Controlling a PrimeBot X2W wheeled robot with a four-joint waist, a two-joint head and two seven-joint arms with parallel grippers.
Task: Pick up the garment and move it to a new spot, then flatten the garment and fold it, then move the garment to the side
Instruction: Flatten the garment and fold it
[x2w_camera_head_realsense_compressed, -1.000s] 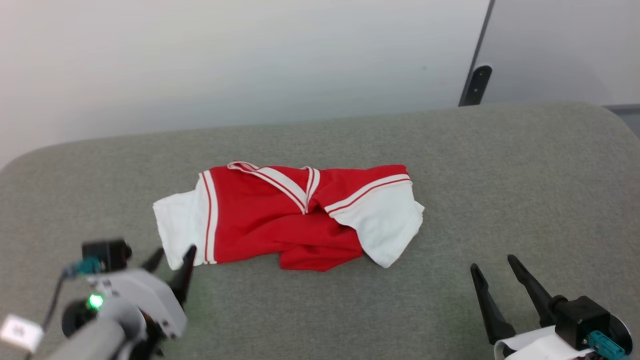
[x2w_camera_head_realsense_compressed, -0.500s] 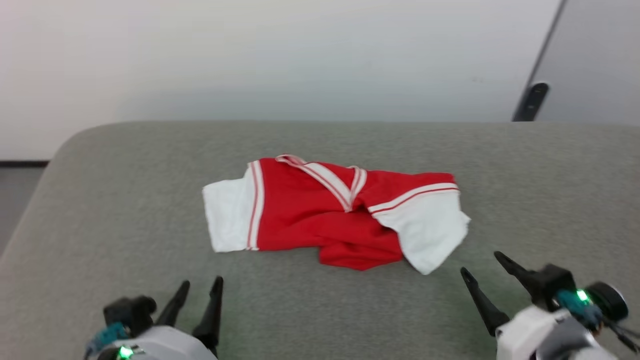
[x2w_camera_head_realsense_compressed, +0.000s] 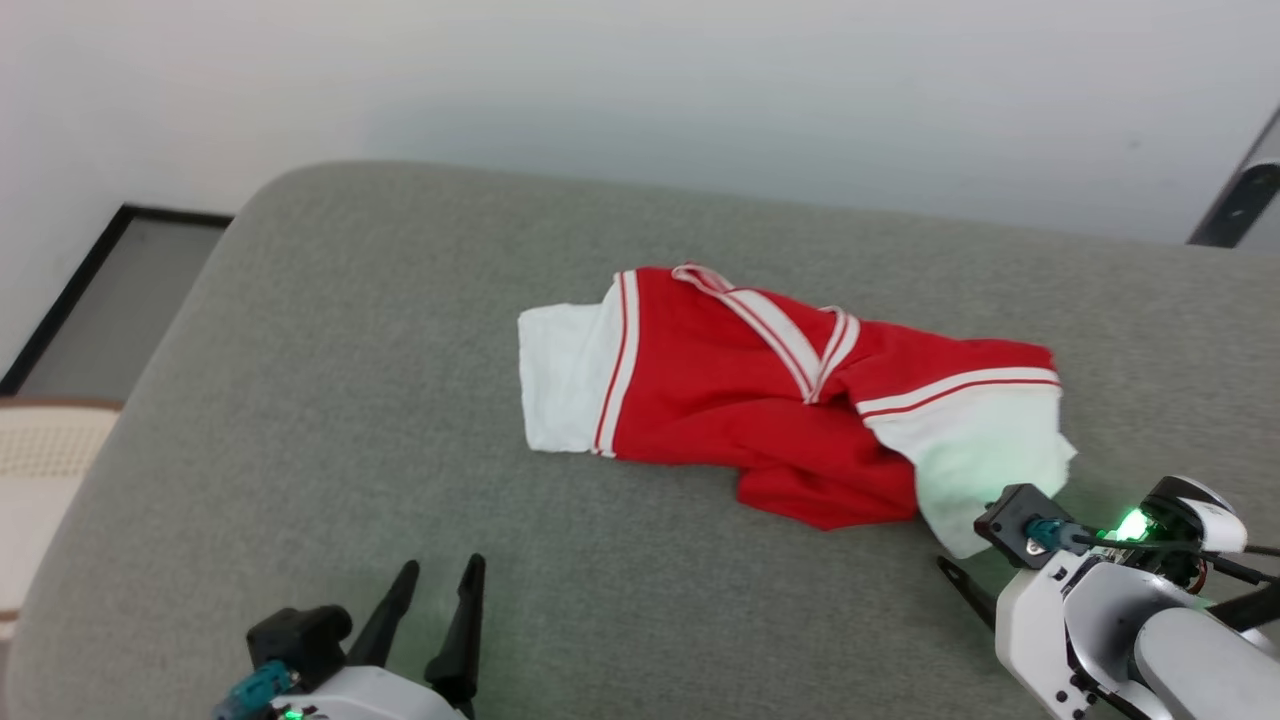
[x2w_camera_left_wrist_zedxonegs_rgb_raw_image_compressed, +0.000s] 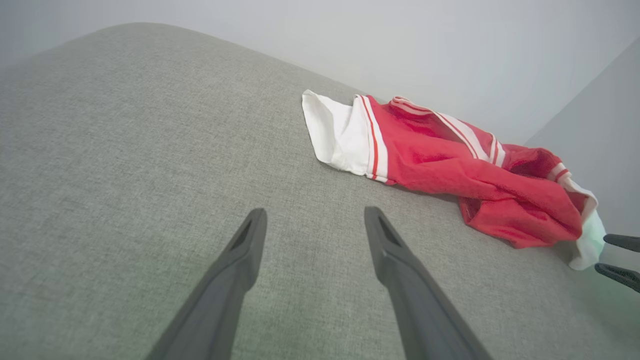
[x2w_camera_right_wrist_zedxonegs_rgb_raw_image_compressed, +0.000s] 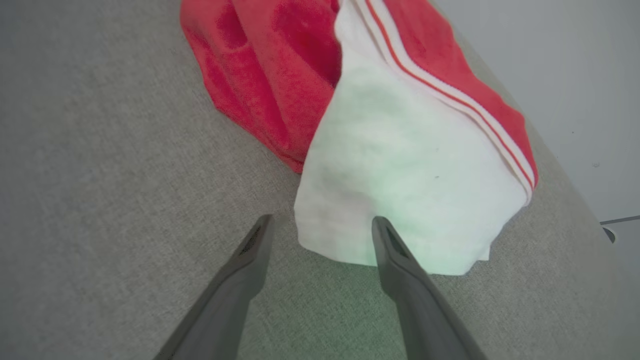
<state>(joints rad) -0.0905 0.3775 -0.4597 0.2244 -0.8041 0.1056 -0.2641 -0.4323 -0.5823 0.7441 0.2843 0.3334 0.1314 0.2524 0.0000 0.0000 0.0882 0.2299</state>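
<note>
Our garment (x2w_camera_head_realsense_compressed: 760, 400), a red and white jersey, lies crumpled in the middle of the grey tabletop (x2w_camera_head_realsense_compressed: 300, 400). Our left claw (x2w_camera_left_wrist_zedxonegs_rgb_raw_image_compressed: 314, 212) is spread wide and empty over bare fabric, well short of the shirt. Our right claw (x2w_camera_right_wrist_zedxonegs_rgb_raw_image_compressed: 321, 220) is equally wide and grips nothing. Its fingers straddle the edge of the near white sleeve (x2w_camera_right_wrist_zedxonegs_rgb_raw_image_compressed: 400, 190), and we cannot tell whether they touch it.

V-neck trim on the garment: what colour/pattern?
The V-neck trim on the garment is white with thin red stripes; clearest in the head view.
</note>
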